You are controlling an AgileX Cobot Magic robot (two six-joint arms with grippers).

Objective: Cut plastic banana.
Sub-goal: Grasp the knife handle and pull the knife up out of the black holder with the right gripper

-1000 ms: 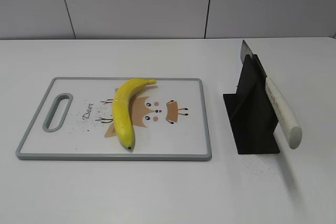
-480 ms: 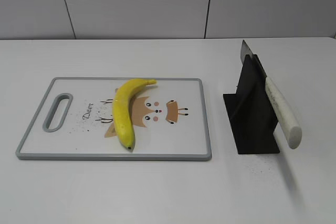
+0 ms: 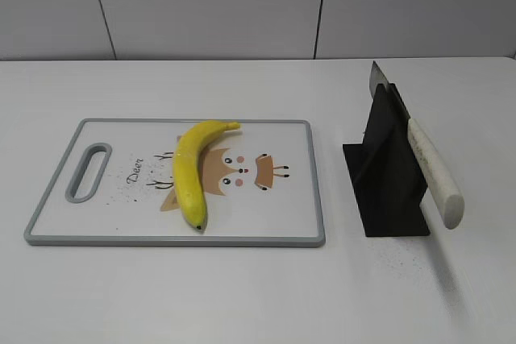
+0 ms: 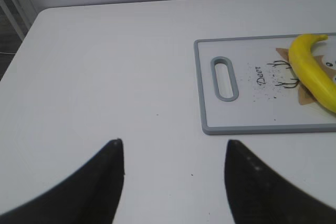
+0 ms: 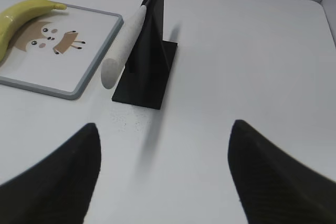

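Note:
The yellow plastic banana (image 3: 190, 168) lies whole on the white cutting board (image 3: 274, 215), its dark tip towards the front; it also shows in the left wrist view (image 4: 313, 69) and the right wrist view (image 5: 21, 17). A knife with a white handle (image 3: 434, 173) rests in a black stand (image 3: 387, 175) right of the board, seen in the right wrist view too (image 5: 123, 43). My left gripper (image 4: 173, 148) is open over bare table left of the board. My right gripper (image 5: 164, 129) is open in front of the stand. Neither gripper shows in the exterior view.
The cutting board has a grey rim and a handle slot (image 3: 87, 171) at its left end, with a deer cartoon printed under the banana. The white table (image 3: 258, 296) ends at a grey wall behind. Dark specks lie by the stand.

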